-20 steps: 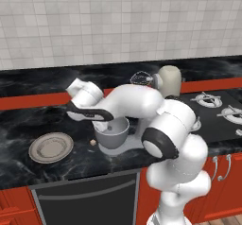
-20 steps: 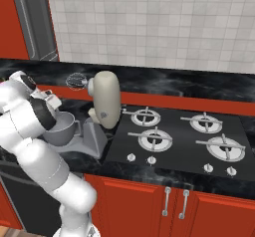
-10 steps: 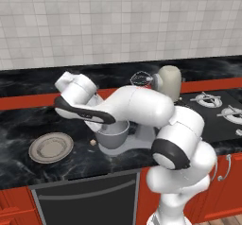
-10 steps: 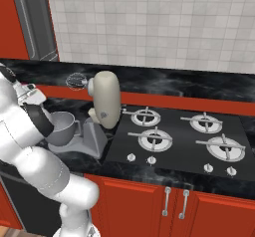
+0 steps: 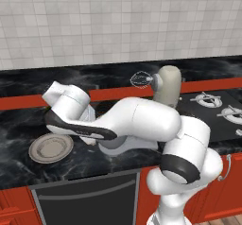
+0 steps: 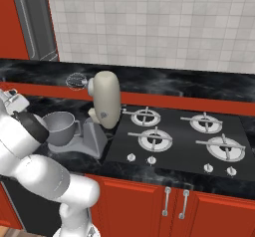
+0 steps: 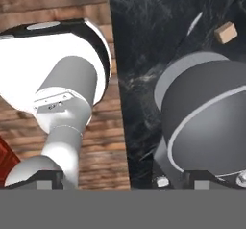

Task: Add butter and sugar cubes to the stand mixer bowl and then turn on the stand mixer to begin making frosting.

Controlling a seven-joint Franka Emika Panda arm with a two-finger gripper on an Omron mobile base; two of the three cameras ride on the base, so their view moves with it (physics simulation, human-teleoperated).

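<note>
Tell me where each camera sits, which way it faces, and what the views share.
Left base view: behind the arm's left, looking forward and down at the counter; the white arm sweeps left over the grey mixer bowl.
Right base view: behind the arm's right, facing the stand mixer, its bowl and the stove; the arm rises at lower left.
Hand view: on the hand, looking along the gripper at the bowl and a sugar cube; its tips sit along the bottom.
Shared: both base views show the mixer.
</note>
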